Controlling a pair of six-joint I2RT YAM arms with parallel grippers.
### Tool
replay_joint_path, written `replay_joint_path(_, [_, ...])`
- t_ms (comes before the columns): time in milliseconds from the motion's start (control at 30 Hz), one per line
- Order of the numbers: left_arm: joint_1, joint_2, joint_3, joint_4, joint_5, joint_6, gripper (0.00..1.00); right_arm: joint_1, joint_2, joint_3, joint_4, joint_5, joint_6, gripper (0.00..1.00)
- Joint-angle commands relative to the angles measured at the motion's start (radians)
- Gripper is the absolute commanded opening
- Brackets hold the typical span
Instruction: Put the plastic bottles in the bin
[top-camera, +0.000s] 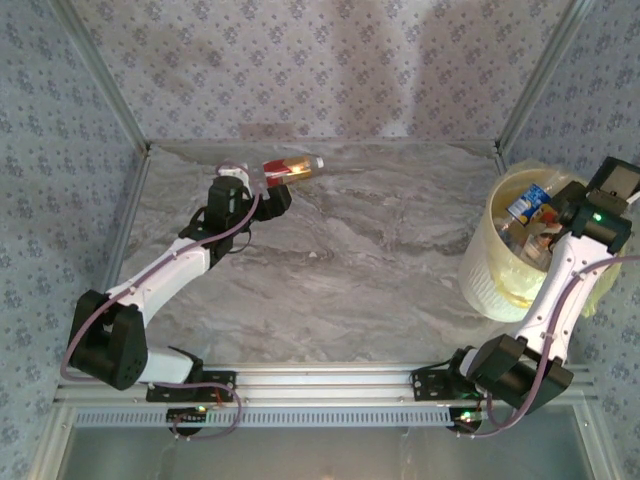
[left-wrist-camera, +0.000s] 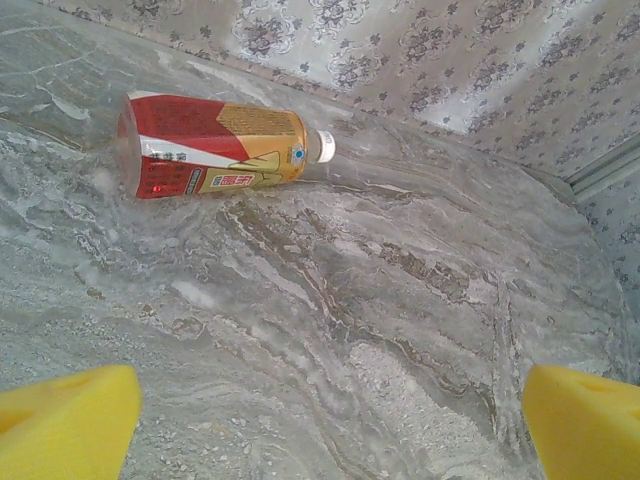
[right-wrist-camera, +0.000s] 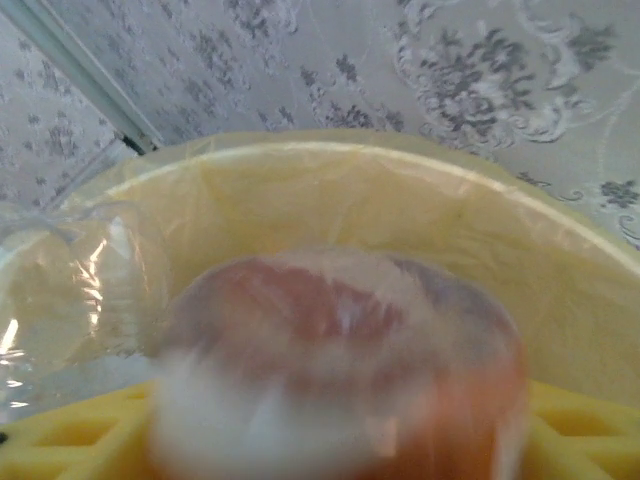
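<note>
One plastic bottle (top-camera: 292, 167) with a red and gold label lies on its side at the far left of the table. It appears again in the left wrist view as bottle (left-wrist-camera: 215, 145), white cap to the right. My left gripper (top-camera: 270, 192) (left-wrist-camera: 325, 430) hovers just short of it, open wide, only marble between its yellow fingertips (left-wrist-camera: 65, 425). My right gripper (top-camera: 560, 215) (right-wrist-camera: 340, 440) is over the bin (top-camera: 490, 285) (right-wrist-camera: 400, 190). A red-labelled bottle (right-wrist-camera: 340, 360) sits blurred between its parted yellow fingers (right-wrist-camera: 580, 430), loose. Other bottles (top-camera: 530, 205) lie in the bin.
A clear crushed bottle (right-wrist-camera: 60, 300) rests against the bin's left wall. Patterned walls and metal corner posts (top-camera: 100, 90) close in the marble table (top-camera: 350, 270). The arm bases stand on the rail (top-camera: 330, 385) at the near edge.
</note>
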Motion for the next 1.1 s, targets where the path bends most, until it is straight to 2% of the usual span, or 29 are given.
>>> replay_joint_path(0, [0.004, 0.004, 0.028, -0.001, 0.006, -0.002, 0.98, -0.003, 0.019, 0.048, -0.026, -0.007, 0.006, 0.78])
replay_joint_path(167, [0.004, 0.002, 0.025, -0.004, 0.004, -0.003, 0.98, 0.003, 0.000, 0.066, -0.029, 0.015, -0.005, 0.89])
replay_joint_path(233, [0.004, 0.002, 0.023, -0.006, 0.002, -0.005, 0.98, 0.014, -0.019, 0.075, -0.034, 0.018, -0.012, 1.00])
replay_joint_path(300, [0.004, 0.003, 0.022, -0.006, 0.002, -0.007, 0.98, 0.030, -0.043, 0.081, -0.036, -0.001, -0.017, 1.00])
replay_joint_path(400, [0.004, 0.006, 0.020, -0.005, 0.002, -0.010, 0.98, 0.046, -0.077, 0.059, -0.004, -0.099, -0.022, 1.00])
replay_joint_path(533, [0.004, 0.005, 0.015, -0.004, 0.003, -0.017, 0.98, 0.048, -0.053, 0.021, 0.016, -0.250, -0.008, 1.00])
replay_joint_path(600, [0.004, -0.001, 0.012, -0.007, 0.003, -0.016, 0.98, 0.052, -0.038, 0.004, 0.028, -0.282, -0.004, 1.00])
replay_joint_path(767, [0.004, 0.000, 0.038, -0.050, 0.006, 0.029, 0.98, 0.093, -0.068, -0.018, 0.051, -0.314, 0.000, 1.00])
replay_joint_path(833, [0.007, 0.020, 0.071, -0.081, 0.006, 0.072, 0.98, 0.127, -0.101, -0.031, 0.074, -0.333, 0.007, 1.00])
replay_joint_path(967, [0.022, 0.080, 0.141, -0.113, 0.007, 0.121, 0.98, 0.202, -0.170, -0.056, 0.111, -0.278, 0.063, 1.00])
replay_joint_path(1067, [0.036, 0.150, 0.216, -0.143, 0.021, 0.163, 0.98, 0.279, -0.236, -0.100, 0.204, -0.308, 0.088, 1.00])
